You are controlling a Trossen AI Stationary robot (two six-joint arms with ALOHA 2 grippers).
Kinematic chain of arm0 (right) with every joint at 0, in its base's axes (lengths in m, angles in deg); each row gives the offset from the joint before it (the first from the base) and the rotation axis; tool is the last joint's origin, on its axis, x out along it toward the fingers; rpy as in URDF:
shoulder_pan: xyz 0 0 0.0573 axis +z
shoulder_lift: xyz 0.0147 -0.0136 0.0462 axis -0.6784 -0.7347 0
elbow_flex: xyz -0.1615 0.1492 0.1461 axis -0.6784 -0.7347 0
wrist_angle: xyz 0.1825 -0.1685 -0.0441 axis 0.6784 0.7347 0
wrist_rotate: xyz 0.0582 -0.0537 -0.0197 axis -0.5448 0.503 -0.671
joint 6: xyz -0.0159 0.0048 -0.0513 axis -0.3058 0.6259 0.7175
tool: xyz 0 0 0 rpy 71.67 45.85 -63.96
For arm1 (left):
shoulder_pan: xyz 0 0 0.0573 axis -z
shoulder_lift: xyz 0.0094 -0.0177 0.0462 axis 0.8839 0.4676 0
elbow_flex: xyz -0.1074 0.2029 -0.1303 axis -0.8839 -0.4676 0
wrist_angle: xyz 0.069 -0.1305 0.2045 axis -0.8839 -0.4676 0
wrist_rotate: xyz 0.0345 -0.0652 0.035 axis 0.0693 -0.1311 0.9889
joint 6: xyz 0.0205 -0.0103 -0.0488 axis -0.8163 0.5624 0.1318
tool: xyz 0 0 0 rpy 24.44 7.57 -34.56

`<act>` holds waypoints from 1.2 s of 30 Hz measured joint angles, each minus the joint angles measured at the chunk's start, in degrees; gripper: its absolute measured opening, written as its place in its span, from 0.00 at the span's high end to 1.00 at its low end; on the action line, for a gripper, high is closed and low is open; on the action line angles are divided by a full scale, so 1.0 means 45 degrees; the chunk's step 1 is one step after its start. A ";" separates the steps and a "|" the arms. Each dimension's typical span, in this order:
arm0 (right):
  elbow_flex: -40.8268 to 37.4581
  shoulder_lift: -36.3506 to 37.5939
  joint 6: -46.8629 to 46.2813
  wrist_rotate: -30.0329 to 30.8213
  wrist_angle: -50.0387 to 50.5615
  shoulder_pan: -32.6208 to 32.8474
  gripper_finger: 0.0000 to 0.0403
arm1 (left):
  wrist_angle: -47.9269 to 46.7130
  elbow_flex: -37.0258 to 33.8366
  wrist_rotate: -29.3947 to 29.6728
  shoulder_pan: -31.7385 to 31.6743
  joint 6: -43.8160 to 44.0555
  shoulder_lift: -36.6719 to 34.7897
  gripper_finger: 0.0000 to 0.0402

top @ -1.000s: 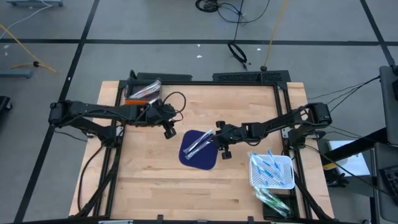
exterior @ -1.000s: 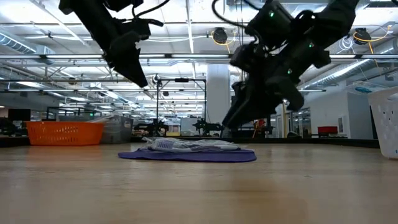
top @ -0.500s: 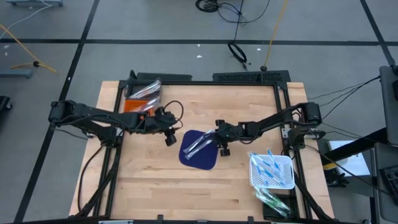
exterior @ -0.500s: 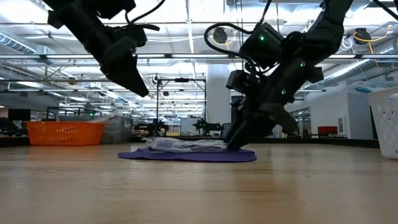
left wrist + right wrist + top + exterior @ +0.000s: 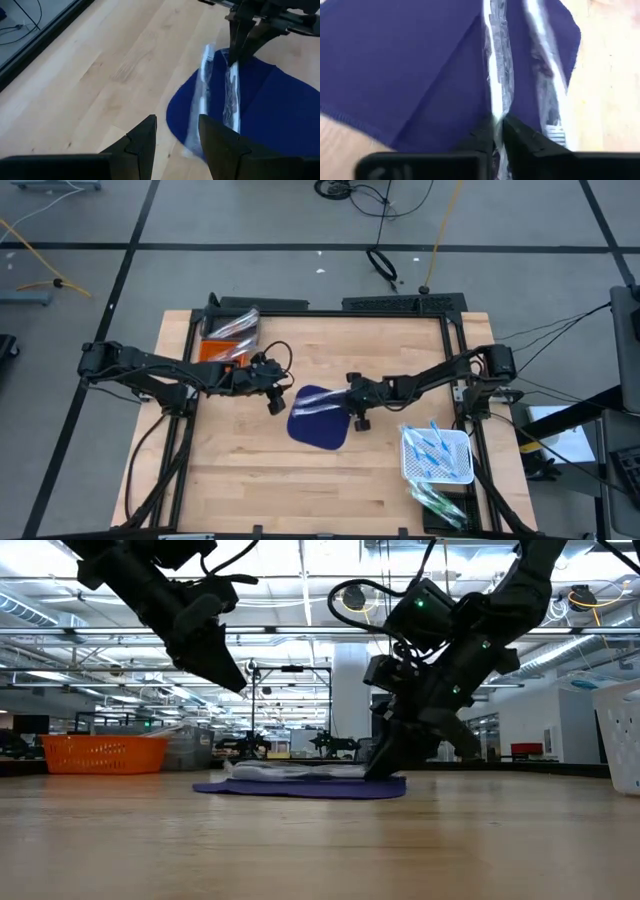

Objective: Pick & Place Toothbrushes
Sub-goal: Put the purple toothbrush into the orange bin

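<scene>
The right gripper (image 5: pixel 498 131) pinches the near end of a clear-wrapped white toothbrush (image 5: pixel 496 75) on the dark blue cloth mat (image 5: pixel 410 65); it apparently runs straight ahead. Nearby, the left gripper (image 5: pixel 176 145) hovers open.

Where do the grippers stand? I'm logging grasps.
Left gripper: open, empty, above the table beside the mat.
Right gripper: shut on a wrapped toothbrush on the mat.

Right gripper (image 5: pixel 498 131) now pinched on one wrapped toothbrush (image 5: pixel 496 75), blue mat (image 5: pixel 318 430) shifted slightly with both toothbrushes turned crosswise, left gripper (image 5: pixel 177 137) brought nearer the mat edge.
</scene>
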State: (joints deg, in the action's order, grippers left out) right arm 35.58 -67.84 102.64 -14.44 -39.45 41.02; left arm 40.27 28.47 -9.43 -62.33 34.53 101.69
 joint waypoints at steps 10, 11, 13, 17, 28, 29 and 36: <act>-0.0024 0.2298 0.0195 0.0218 0.1516 0.0111 0.97 | 0.0482 0.0000 0.0000 -0.0005 0.0034 0.0000 0.63; -0.0024 0.2636 0.0139 0.0511 0.1608 0.0146 0.97 | 0.0592 0.0000 0.0000 -0.0005 0.0035 0.0000 0.63; -0.0019 0.3312 0.0098 0.1174 0.1930 0.0189 0.97 | 0.0844 0.0000 0.0000 0.0050 -0.0002 0.0000 0.63; -0.0019 0.4555 0.0016 0.2203 0.2236 0.0228 0.97 | 0.1684 0.0000 0.0042 0.0252 -0.0381 0.0000 0.63; -0.0024 0.6383 0.0122 0.2275 0.2452 0.0238 0.97 | 0.4329 0.0000 0.0076 0.0826 -0.1868 -0.0006 0.63; -0.0024 0.6398 0.0125 0.2269 0.2322 0.0238 0.97 | 0.4551 0.0000 0.0072 0.0853 -0.1986 -0.0010 0.63; -0.0005 0.6439 0.0356 0.2319 0.1265 0.0223 0.97 | 0.5331 0.0000 -0.0051 0.1081 -0.2669 -0.0003 0.63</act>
State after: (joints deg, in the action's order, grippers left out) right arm 35.56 -38.86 104.25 -4.01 -33.76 42.03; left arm 64.26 28.47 -9.66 -57.46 22.52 101.68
